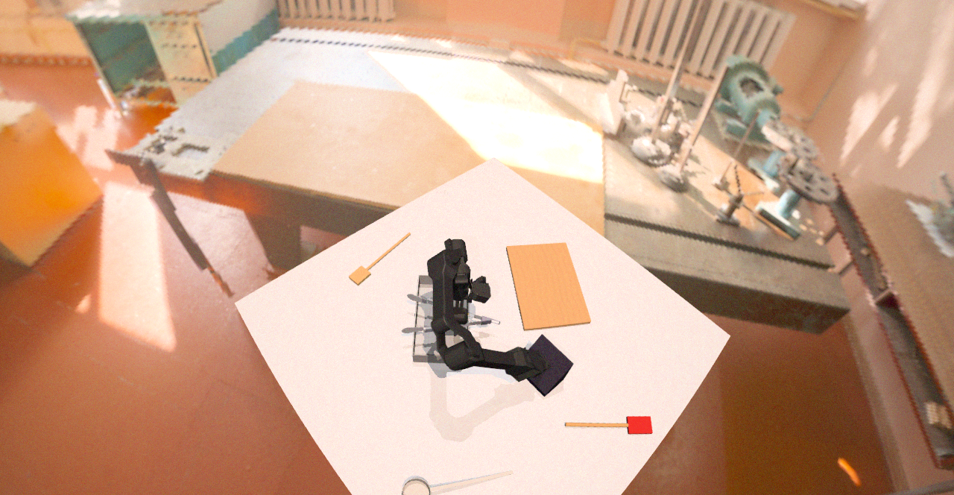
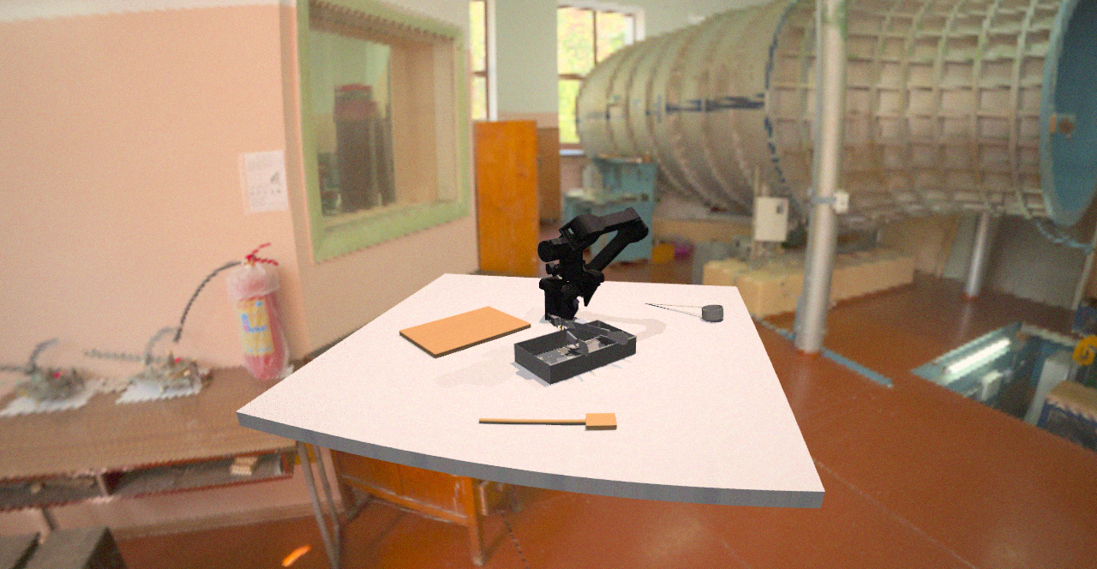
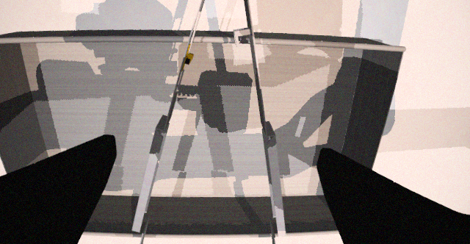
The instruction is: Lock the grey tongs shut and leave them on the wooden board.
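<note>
The grey tongs (image 1: 408,330) (image 2: 609,333) (image 3: 145,192) lie spread open in a V across the roasting tin (image 1: 426,358) (image 2: 589,363) (image 3: 371,115). Their wide ends are over the tin's far side from the board, and the narrow hinge end points toward the board. A small yellow part (image 3: 189,58) shows on one arm in the wrist view. My gripper (image 2: 566,326) (image 3: 219,151) is open and empty above the tin; both tong arms appear between its spread fingers in the wrist view, untouched. The wooden board (image 1: 548,285) (image 2: 464,329) bears nothing. The arm hides part of the tongs in the top view.
A wooden spatula (image 1: 360,274) (image 2: 600,422) lies beyond the tin. A red-headed spatula (image 1: 639,424) lies on the other side of the arm's dark base (image 1: 557,365). A round long-handled pan (image 1: 416,487) (image 2: 712,312) lies off to the side. The tin's raised walls stand around the tongs.
</note>
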Controlling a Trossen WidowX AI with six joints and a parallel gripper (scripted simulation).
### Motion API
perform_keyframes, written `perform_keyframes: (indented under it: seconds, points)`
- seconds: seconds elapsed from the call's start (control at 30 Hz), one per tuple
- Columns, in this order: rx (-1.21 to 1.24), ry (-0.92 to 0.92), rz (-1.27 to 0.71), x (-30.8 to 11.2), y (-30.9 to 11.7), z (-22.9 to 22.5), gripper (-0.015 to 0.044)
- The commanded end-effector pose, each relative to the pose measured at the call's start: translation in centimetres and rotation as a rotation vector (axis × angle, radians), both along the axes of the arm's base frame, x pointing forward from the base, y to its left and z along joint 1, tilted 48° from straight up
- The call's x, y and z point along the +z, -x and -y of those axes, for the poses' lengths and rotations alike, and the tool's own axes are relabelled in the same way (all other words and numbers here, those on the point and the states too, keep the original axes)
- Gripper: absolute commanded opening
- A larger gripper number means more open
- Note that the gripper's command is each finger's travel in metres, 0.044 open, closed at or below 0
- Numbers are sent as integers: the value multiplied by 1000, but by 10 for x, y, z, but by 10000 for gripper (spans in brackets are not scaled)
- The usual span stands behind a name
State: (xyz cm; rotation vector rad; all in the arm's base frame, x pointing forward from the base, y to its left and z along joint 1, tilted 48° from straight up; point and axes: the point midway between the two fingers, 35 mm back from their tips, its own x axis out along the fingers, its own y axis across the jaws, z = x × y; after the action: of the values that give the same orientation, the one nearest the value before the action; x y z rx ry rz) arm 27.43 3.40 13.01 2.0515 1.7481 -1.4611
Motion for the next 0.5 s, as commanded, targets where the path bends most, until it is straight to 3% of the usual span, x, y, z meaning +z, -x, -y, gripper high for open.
perform_keyframes:
  seconds: [0.0,0.47]
  points:
    - [9,-4,6,-1,0,-1,440]
    - [8,1,7,-16,-1,-15,440]
